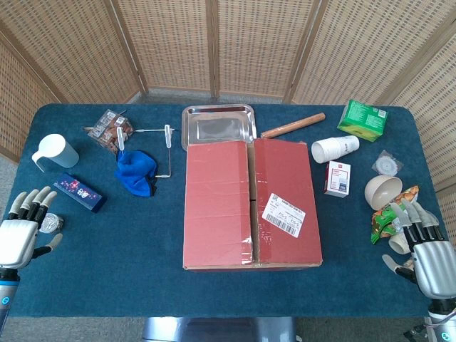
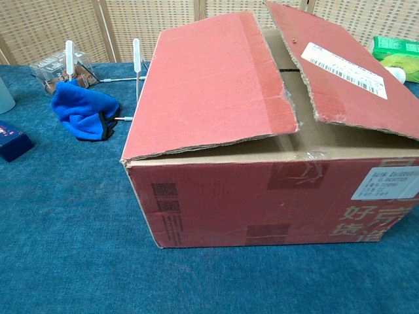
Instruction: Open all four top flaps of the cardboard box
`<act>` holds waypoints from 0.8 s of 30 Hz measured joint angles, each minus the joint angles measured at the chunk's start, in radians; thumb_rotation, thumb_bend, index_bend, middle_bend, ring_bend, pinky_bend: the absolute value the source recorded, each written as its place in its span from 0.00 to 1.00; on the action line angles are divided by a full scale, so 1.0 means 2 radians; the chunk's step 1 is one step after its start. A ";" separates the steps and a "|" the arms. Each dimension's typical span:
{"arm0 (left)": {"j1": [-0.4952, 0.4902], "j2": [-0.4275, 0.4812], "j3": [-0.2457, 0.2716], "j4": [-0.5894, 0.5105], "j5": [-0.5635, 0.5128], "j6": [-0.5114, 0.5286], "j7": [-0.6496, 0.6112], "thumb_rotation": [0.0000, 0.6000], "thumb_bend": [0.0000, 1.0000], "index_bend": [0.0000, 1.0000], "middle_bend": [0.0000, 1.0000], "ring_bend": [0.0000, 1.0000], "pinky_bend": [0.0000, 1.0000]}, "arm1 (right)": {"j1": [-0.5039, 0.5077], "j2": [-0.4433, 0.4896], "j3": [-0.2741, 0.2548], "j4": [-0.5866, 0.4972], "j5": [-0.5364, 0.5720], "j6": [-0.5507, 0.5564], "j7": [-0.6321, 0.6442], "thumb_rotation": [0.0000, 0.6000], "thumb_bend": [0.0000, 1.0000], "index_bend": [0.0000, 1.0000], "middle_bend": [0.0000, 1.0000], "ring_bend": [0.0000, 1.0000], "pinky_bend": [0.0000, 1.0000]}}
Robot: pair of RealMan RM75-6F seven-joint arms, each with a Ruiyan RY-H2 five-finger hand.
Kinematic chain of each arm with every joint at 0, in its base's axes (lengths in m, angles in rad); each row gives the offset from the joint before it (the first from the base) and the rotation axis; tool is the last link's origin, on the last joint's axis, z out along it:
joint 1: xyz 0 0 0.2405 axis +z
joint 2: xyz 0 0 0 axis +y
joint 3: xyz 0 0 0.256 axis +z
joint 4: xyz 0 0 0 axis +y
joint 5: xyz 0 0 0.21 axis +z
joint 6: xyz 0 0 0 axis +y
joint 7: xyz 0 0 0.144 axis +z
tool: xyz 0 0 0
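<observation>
Box mid-table, well apart from both | left hand fingers spread, empty | right hand same

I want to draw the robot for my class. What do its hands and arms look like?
Both hands show only in the head view. The left hand and the right hand have shiny silver-grey shells on the back, like metal gloves. Their fingers are pale grey with dark bands and darker undersides. Each wrist has a dark cuff with a small light blue ring mark. The arms themselves are out of frame.
</observation>
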 measured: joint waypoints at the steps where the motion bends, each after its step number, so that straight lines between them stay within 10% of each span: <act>1: 0.000 0.000 0.000 0.000 0.000 0.000 0.000 1.00 0.06 0.00 0.00 0.00 0.00 | 0.000 0.000 0.000 0.000 0.000 0.000 0.000 1.00 0.08 0.00 0.00 0.00 0.17; 24: 0.002 0.003 -0.004 -0.010 -0.004 0.004 0.009 1.00 0.06 0.00 0.00 0.00 0.00 | 0.019 0.015 -0.016 0.007 -0.033 -0.023 0.039 1.00 0.02 0.00 0.00 0.00 0.17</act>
